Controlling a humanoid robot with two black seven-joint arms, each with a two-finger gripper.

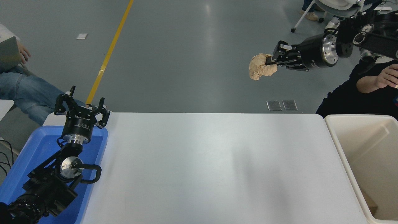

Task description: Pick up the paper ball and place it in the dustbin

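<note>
My right gripper (273, 60) is shut on the tan-brown paper ball (260, 66) and holds it high in the air, above and beyond the table's far edge, up and to the left of the dustbin. The cream-white dustbin (342, 146) stands at the table's right end, its inside mostly bare with a small brown scrap near the bottom left. My left gripper (81, 104) is open and parked over the blue tray (34, 149) at the lower left.
The white table (211, 168) fills the middle. A person in a dark top sits behind the dustbin, a hand (387, 76) close under my right arm. Another person in jeans (25, 93) sits at the far left. A wheeled chair (339, 12) stands at the top right.
</note>
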